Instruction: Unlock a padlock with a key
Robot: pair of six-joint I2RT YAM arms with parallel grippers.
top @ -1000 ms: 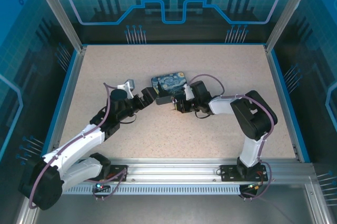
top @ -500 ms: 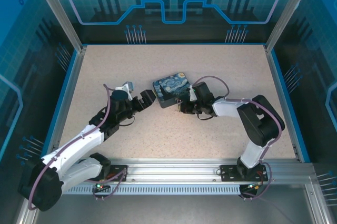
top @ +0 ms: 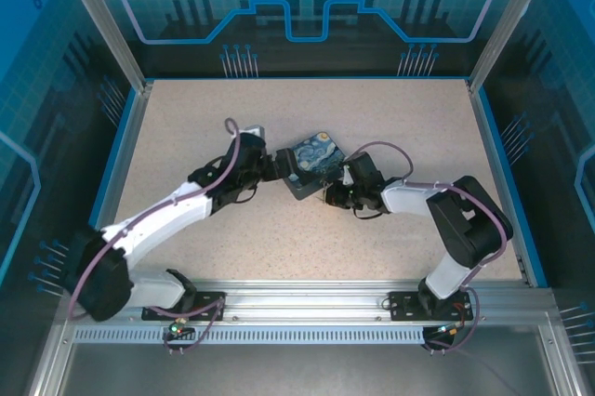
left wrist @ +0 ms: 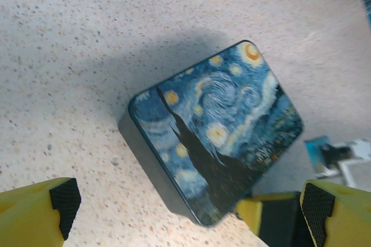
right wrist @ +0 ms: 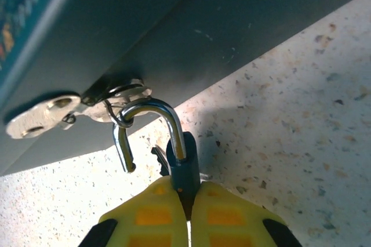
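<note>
The padlock [right wrist: 183, 169] has a small dark blue body and a silver shackle. The shackle stands open, its free end hanging loose and its bend hooked through the ring on the side of the night-sky box [top: 315, 160]. My right gripper [right wrist: 188, 200] is shut on the padlock's body at the box's near right corner [top: 331, 194]. A dark toothed sliver, the key [right wrist: 157, 159], pokes out just behind the body. My left gripper [top: 271, 167] is wide open at the box's left side, and its fingers [left wrist: 42, 215] hang well above the table.
The box [left wrist: 214, 125] lies flat on the speckled table [top: 186, 117], turned diagonally. A silver latch tab [right wrist: 40, 117] sticks out of its dark side wall. Blue walls and metal posts ring the table. Open tabletop lies behind and at both sides.
The left arm has swung right and forward up to the box. The box has turned and slid slightly right. The right gripper has followed it and finished closing on the padlock.
</note>
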